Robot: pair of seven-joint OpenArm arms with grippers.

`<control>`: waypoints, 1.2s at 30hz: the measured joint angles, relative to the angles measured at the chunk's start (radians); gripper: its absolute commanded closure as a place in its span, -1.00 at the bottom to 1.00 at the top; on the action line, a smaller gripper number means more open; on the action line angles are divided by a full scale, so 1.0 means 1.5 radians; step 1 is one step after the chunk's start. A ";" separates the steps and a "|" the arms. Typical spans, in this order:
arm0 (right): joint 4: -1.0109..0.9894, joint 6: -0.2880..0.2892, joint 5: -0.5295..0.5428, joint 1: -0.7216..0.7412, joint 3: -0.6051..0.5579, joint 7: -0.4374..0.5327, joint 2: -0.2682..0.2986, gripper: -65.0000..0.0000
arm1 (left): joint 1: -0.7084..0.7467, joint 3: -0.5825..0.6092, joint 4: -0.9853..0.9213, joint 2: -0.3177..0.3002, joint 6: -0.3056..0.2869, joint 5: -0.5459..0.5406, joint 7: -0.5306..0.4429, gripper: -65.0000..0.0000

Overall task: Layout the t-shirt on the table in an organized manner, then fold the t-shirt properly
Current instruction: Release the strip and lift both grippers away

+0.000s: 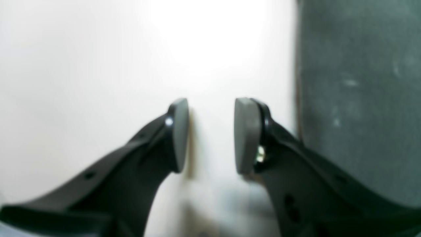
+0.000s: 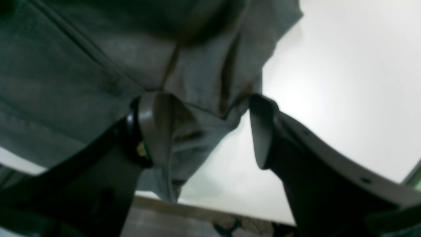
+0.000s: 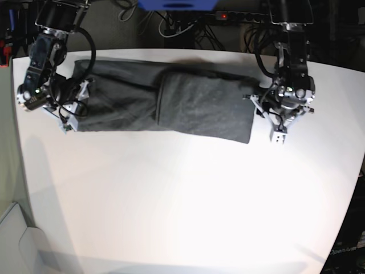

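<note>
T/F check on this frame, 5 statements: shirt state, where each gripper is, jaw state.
1. The t-shirt lies as a long folded band across the far part of the table. True.
2. The left gripper is clamped on the shirt's edge. False: its jaws stand apart with only bare table between them; the shirt lies just beside it.
3. The right gripper has cloth between its jaws. True: its jaws are open and a bunched edge of the shirt lies against one finger.
4. The shirt hangs over the table's near edge. False: the near part of the table is bare white surface.
5. Both grippers sit at opposite ends of the shirt. True in the base view.
</note>
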 measured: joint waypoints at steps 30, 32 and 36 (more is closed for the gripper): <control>-0.028 -0.002 0.108 0.020 0.002 0.011 -0.027 1.00 | 0.025 -0.007 0.074 0.024 -0.004 0.004 0.044 0.31; -0.029 -0.002 0.108 0.020 0.001 0.011 -0.025 1.00 | 0.026 -0.009 0.121 0.036 0.003 0.011 0.048 0.31; -0.028 -0.002 0.108 0.020 0.001 0.010 -0.025 1.00 | 0.011 -0.036 0.181 0.048 -0.003 0.002 0.105 0.31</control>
